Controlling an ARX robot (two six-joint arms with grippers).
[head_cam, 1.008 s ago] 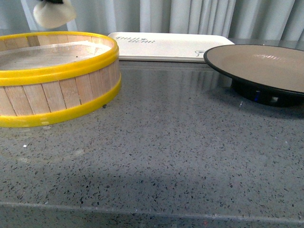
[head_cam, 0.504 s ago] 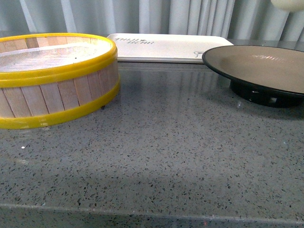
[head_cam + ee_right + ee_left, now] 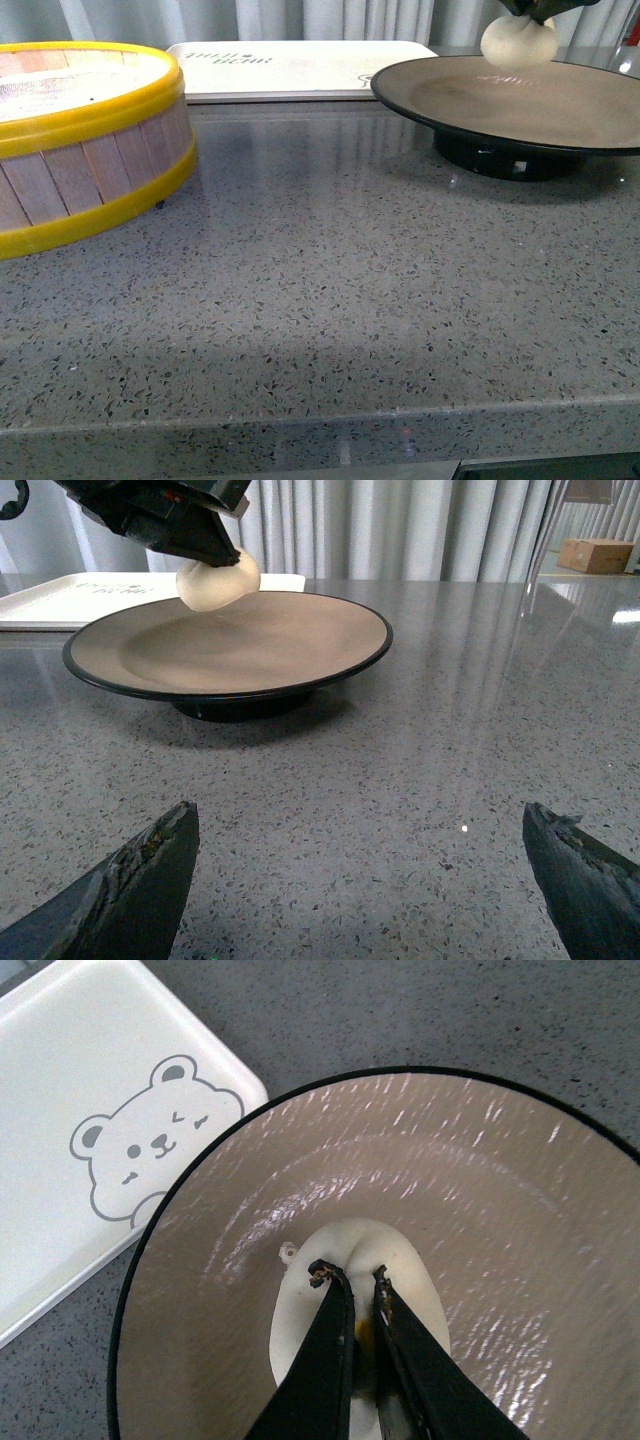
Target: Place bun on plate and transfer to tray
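Left gripper (image 3: 350, 1278): fingers narrow, pinched onto the top of the bun (image 3: 345, 1245); dark fingertips pressed into the dough.
Bun position: held over the far part of the plate (image 3: 540, 105), inside its black rim; contact with the plate surface cannot be told.
Bun condition: white, round, slightly squeezed between the fingers.
Right gripper (image 3: 358, 815): fingers (image 3: 140, 880) spread wide, holding nothing; low over the countertop (image 3: 350, 300), well short of the plate.
Plate: upright on its black foot ring, on the right side of the countertop.
Tray (image 3: 290, 65): flat at the back of the countertop, just beside the plate; bear print (image 3: 150, 1140) visible in the left wrist view; nothing on it.
Steamer basket (image 3: 90, 150): yellow-rimmed, at the left; well apart from the plate.
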